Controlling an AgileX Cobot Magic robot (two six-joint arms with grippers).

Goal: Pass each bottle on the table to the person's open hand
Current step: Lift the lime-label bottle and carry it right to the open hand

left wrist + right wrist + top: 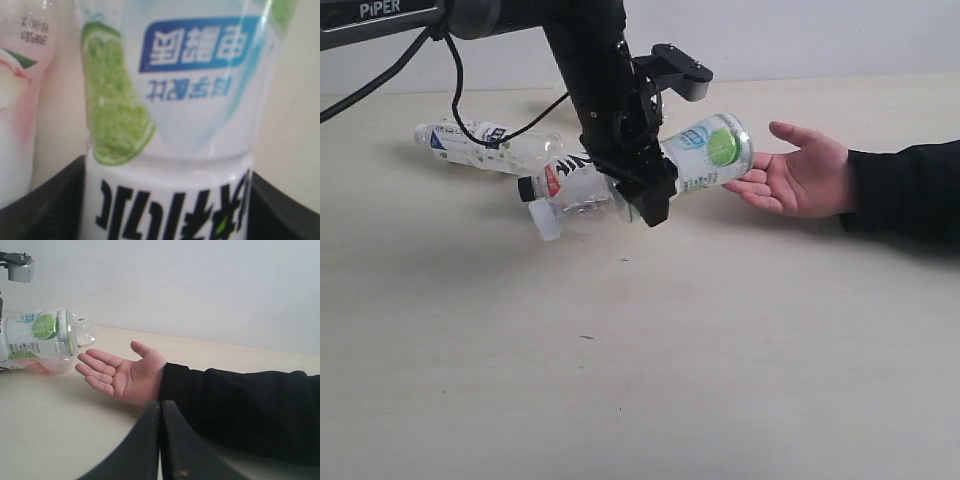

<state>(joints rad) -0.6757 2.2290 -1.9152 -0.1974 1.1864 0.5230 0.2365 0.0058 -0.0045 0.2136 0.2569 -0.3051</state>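
The left pincer (650,195) is clamped across the middle of the green bottle (705,155), its dark fingers (45,210) pressing the label from both sides. The bottle is held off the table (720,380) at a tilt, with its white cap low and pointing away from the hand (802,175). Its wide base is aimed at the open palm and sits just beside the fingertips; I cannot tell if they touch. The hand lies palm up, fingers spread toward the bottle, and its black sleeve (910,190) runs off the side of the exterior view. Beyond the held bottle from the hand, a black-capped bottle (555,180) lies on its side, close behind the pincer. A third bottle (485,145) lies farther from the hand again, with the arm's cable (470,125) looping over it. On the camera's side of the hand there is a wide bare stretch of tabletop. Behind the hand, a narrower strip of table reaches the far edge at the pale wall (820,35). The right pincer (160,412) has its fingers pressed together on nothing and is held well away from the hand and sleeve, pointing nearly level toward them.
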